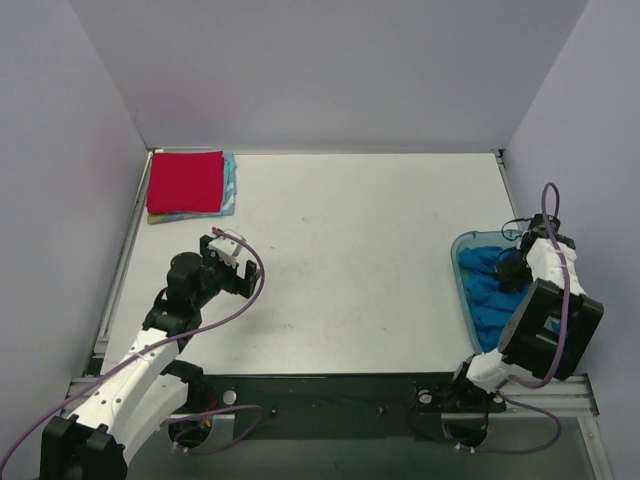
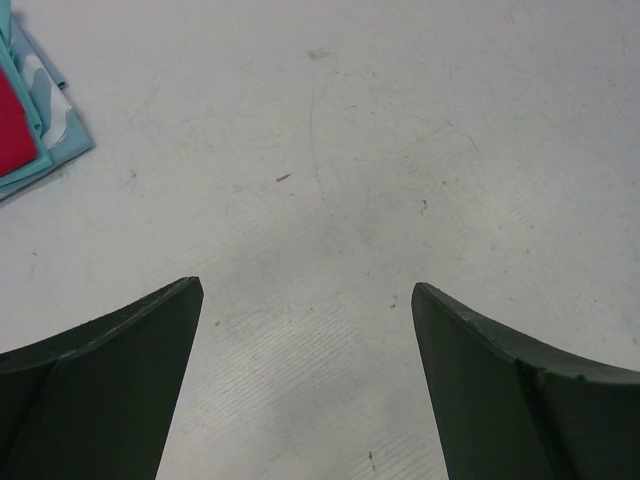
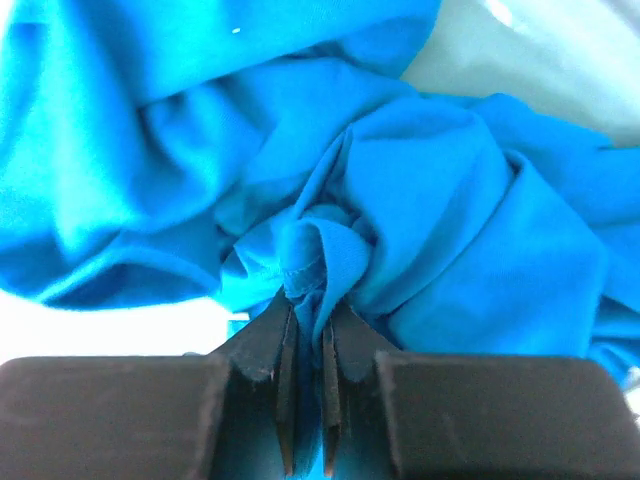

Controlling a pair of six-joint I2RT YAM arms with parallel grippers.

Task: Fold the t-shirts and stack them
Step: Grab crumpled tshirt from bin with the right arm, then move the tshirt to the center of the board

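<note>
A crumpled bright blue t-shirt [image 1: 488, 285] lies in the translucent blue bin [image 1: 462, 290] at the right edge. My right gripper [image 3: 308, 305] reaches down into the bin and is shut on a bunched fold of the blue t-shirt [image 3: 400, 180]. At the far left corner a folded red t-shirt [image 1: 185, 181] tops a stack, with a light teal t-shirt [image 1: 230, 186] showing under it. That stack's corner [image 2: 35, 125] shows at the upper left of the left wrist view. My left gripper [image 2: 308, 290] hangs open over bare table, a short way in front of the stack.
White walls enclose the table on the left, back and right. The dark rail with the arm bases [image 1: 330, 400] runs along the near edge. A purple cable loops beside the left arm [image 1: 255, 280].
</note>
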